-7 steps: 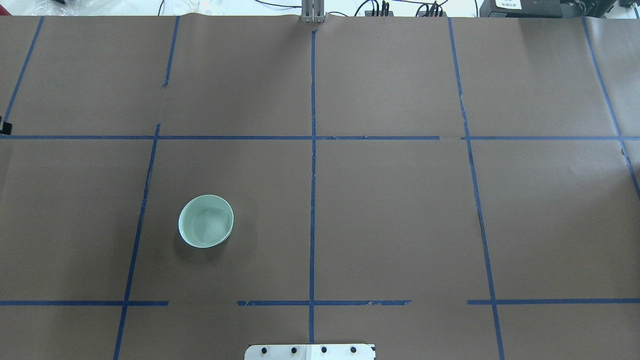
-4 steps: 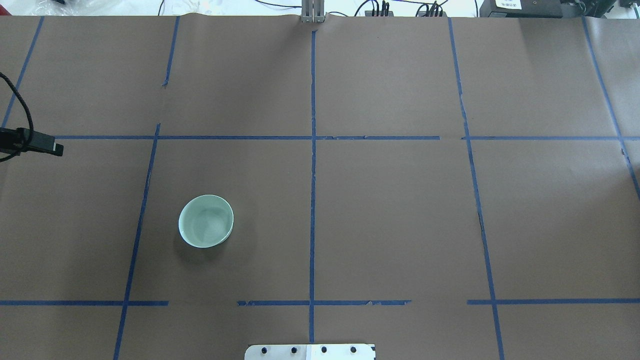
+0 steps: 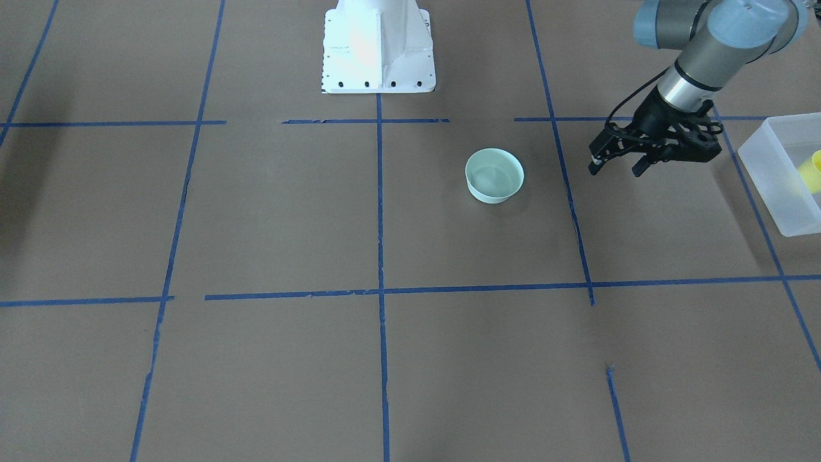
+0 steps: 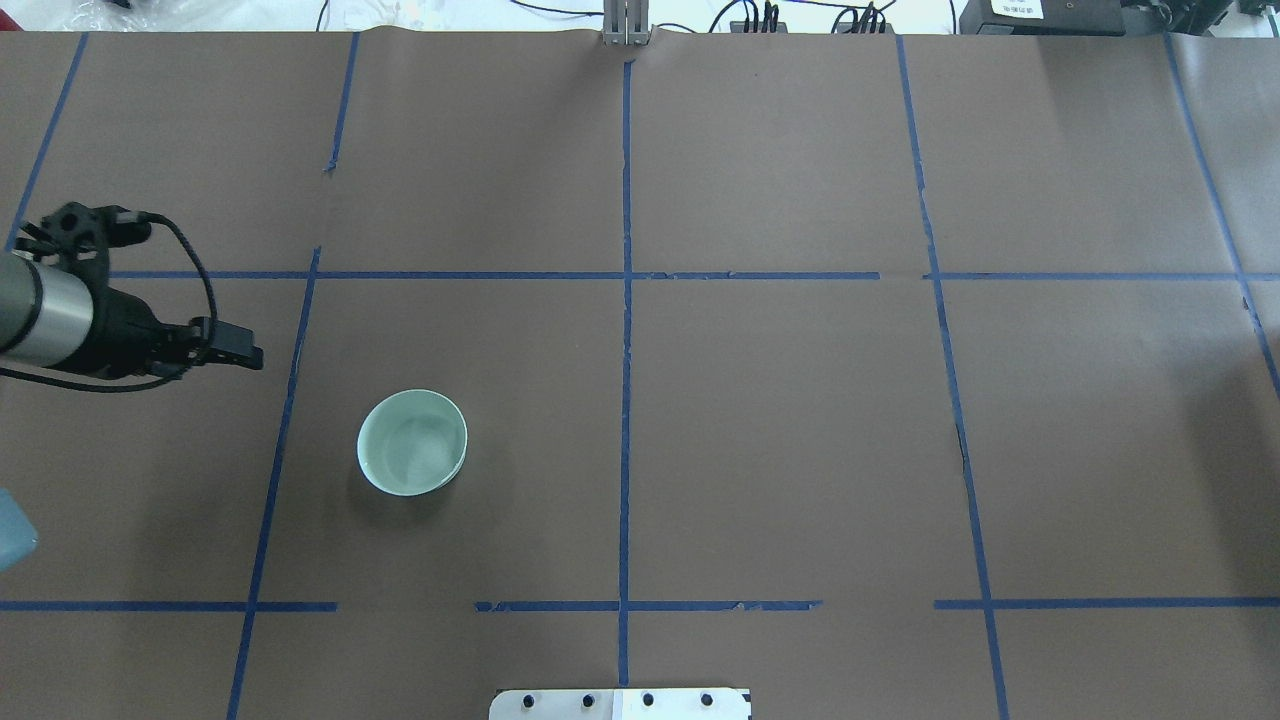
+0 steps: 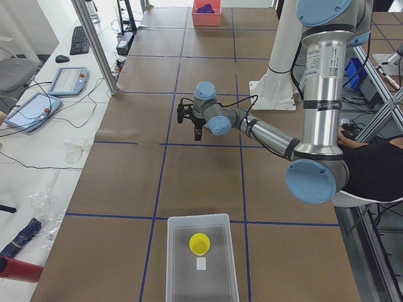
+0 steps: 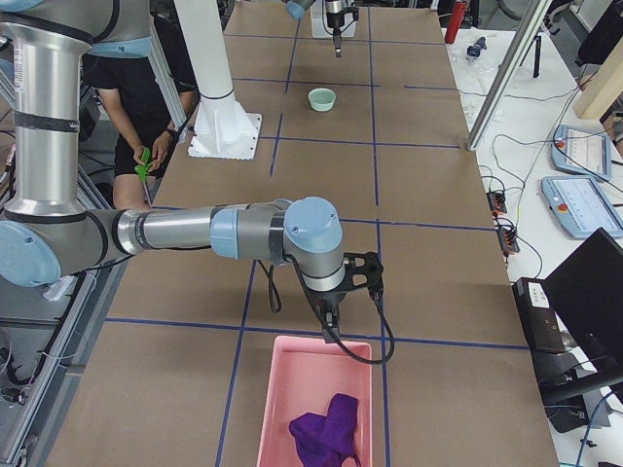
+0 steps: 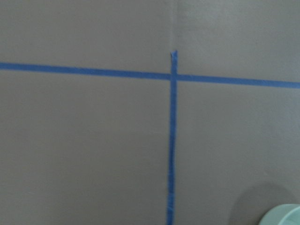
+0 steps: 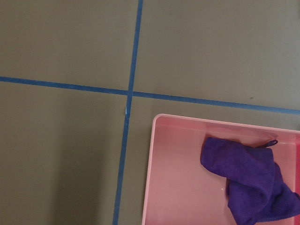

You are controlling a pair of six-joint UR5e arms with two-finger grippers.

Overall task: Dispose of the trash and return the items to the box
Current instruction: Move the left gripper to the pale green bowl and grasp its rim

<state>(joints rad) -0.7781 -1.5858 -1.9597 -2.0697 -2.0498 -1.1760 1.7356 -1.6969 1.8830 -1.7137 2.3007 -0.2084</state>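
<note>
The yellow cup (image 5: 199, 243) lies inside the frosted white box (image 5: 171, 251) at the table's left end; the cup (image 3: 811, 172) and box (image 3: 770, 151) also show at the right edge of the front view. My left gripper (image 3: 616, 170) is open and empty, hovering over bare table between the box and a mint-green bowl (image 3: 494, 176). In the overhead view this gripper (image 4: 245, 356) is up and left of the bowl (image 4: 412, 456). My right gripper (image 6: 334, 316) shows only in the right side view, above a pink tray's edge; it is open.
A pink tray (image 8: 168, 187) holding a purple cloth (image 8: 248, 180) sits at the table's right end. A small white card (image 5: 201, 263) lies in the box beside the cup. The bowl's rim (image 7: 286, 218) shows at the left wrist view's lower right corner.
My left arm has come in from the overhead view's left edge and moved right and toward the robot, closer to the bowl. The bowl has not moved.
</note>
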